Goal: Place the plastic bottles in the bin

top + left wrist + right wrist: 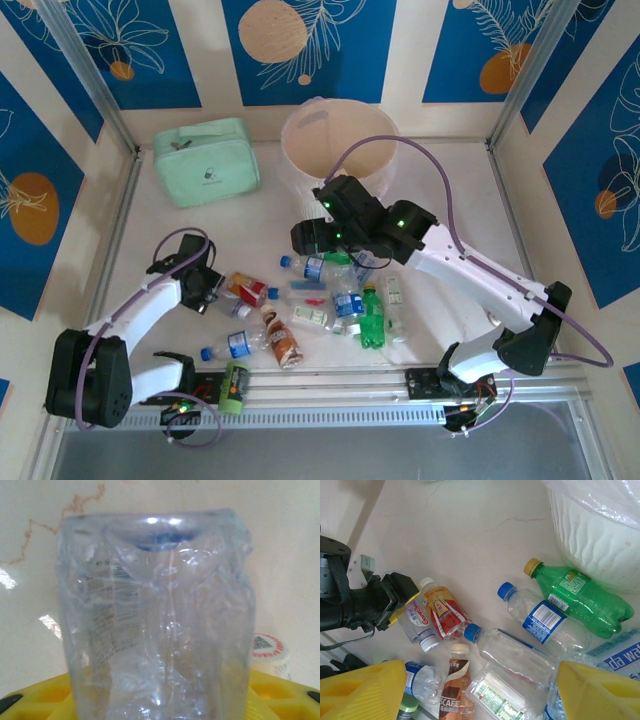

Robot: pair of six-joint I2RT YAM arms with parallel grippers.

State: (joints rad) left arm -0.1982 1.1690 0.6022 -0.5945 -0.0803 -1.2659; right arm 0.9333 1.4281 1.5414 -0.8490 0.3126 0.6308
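Pale marbled tabletop (pixel 455 205) carries the plastic bottles (pixel 340 300) scattered between the arms, the bin (pixel 292 135) upright at its far edge, the left gripper (pixel 210 288) straddling a clear bottle (pixel 160 630), grip impossible to tell, the right gripper (pixel 480 680) spread wide and empty above the heap.

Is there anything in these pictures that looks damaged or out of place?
Yes. The clear bottle seen close in the left wrist view is crumpled, with dented and creased walls. The mint-green pouch to the left of the bin is not a bottle, so it looks foreign here.
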